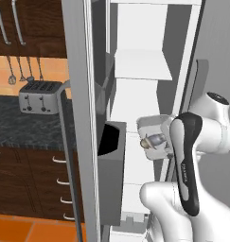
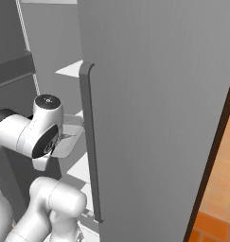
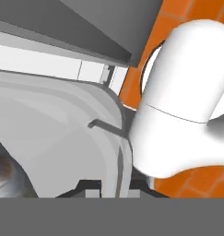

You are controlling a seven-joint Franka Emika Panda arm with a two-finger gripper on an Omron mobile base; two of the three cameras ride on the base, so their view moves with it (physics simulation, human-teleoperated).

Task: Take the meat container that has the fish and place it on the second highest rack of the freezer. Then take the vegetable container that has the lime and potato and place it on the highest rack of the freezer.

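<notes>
The meat container (image 1: 152,128), a shallow pale tray, hangs inside the open freezer (image 1: 142,66) at mid height, in front of its white shelves. The small grey fish (image 1: 153,141) lies in it. My arm covers the tray's right end in the left base view. In the hand view my gripper (image 3: 117,188) is shut on the meat container's rim (image 3: 114,138), and the fish (image 3: 0,168) is a blur at the lower left. From the right base view, a corner of the meat container (image 2: 69,144) pokes out behind my arm. The vegetable container with the lime and potato is out of view.
The freezer's open door (image 1: 78,94) with its bar handle (image 1: 64,142) and a dark door bin (image 1: 111,146) stands left of the tray. A second grey door (image 2: 159,118) with a handle (image 2: 88,142) is close on the right. A toaster (image 1: 39,97) sits on the dark counter.
</notes>
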